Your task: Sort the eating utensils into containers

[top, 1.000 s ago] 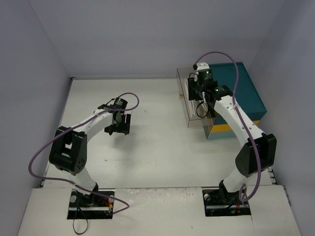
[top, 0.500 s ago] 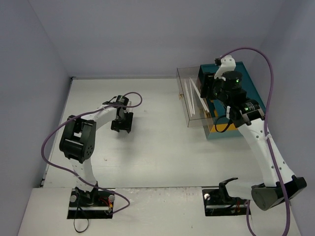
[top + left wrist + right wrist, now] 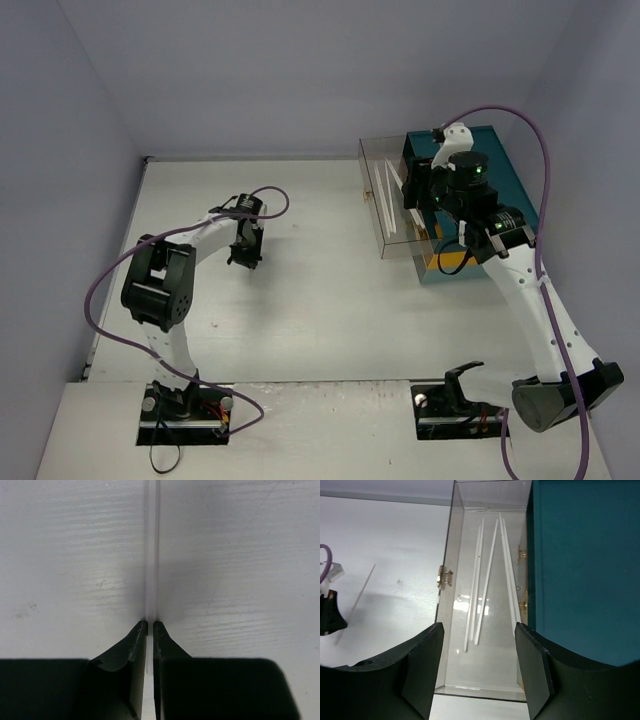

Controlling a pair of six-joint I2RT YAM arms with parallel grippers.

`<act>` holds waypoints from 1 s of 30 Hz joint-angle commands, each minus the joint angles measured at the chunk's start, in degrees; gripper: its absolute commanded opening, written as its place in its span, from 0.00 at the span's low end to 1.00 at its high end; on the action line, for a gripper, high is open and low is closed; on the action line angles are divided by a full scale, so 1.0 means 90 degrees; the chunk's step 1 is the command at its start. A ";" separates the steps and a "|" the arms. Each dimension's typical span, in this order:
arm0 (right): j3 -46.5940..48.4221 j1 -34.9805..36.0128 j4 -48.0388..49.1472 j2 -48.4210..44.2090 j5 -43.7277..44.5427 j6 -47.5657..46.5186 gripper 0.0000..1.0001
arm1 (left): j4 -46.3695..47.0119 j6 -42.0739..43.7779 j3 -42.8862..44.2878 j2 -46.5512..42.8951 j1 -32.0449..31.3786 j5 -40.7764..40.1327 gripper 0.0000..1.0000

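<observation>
My left pincer (image 3: 150, 625) is closed tight on a slim clear utensil (image 3: 151, 555), which lies flat on the left half of the bench (image 3: 60, 555) and runs straight out from between my tips. My right pincer (image 3: 479, 630) stands open above the near end of the clear container (image 3: 480, 672). That container sits at the bench's far right corner, just beside the teal chest (image 3: 585, 570), with several pale utensils (image 3: 488, 580) lying lengthwise on its floor
</observation>
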 commanded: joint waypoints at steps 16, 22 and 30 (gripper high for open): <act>0.0775 0.0912 0.1200 0.0521 -0.2530 0.1862 0.66 | 0.2422 -0.2655 0.0033 -0.3599 -0.0668 0.2267 0.00; 0.1012 0.1340 0.1711 0.0924 -0.2626 0.2315 0.65 | 0.3649 -0.3373 0.0163 -0.3744 -0.1403 0.2400 0.00; 0.0903 0.1423 0.2042 0.1142 -0.2488 0.2495 0.59 | 0.4093 -0.3597 0.0281 -0.3744 -0.2016 0.2226 0.00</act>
